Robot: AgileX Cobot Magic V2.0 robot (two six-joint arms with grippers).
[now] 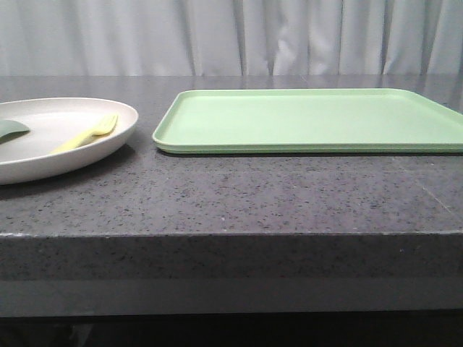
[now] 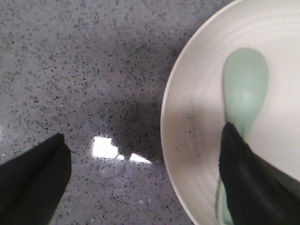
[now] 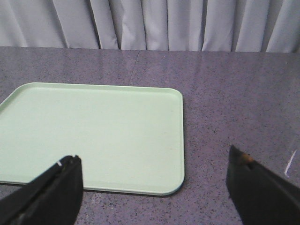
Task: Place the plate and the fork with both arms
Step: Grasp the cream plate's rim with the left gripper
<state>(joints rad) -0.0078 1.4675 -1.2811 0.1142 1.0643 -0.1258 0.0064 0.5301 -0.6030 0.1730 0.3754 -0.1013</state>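
Left end effector [image 2: 140, 180]: spread wide, holding nothing, one finger over the speckled grey desk [image 2: 70, 70], the other over the plate's inside, straddling the rim. Directly under that second finger, a small teal spoon [image 2: 244, 89] lying in the plate, its handle partly hidden by the finger. Right end effector [image 3: 154, 187]: likewise wide open and empty, poised over the near edge of the light-green tray [image 3: 93, 136] and the bare desk beside it.

Outward from there: plate [image 1: 43, 155] resting on the desk at the left, just beside the tray but apart from it, cut off by the frame edge in the front view. Fork [image 1: 88, 133] lying inside the plate toward the side nearer the tray, tines pointing away from the camera, apart from the spoon. Nothing on the tray. Pale curtain [image 1: 231, 36] behind the desk.

Step in hand, by judgement: the very start, approach to the first grasp, nothing yet lifted or placed. Most likely destination the tray, though the task does not name it.

Next move probably calls for lowering the left end effector onto the plate's rim and pinching it without catching the spoon, while bringing the right one across to the fork. Shallow, thin fork on a curved surface: likely to slide under a poorly centred pinch.
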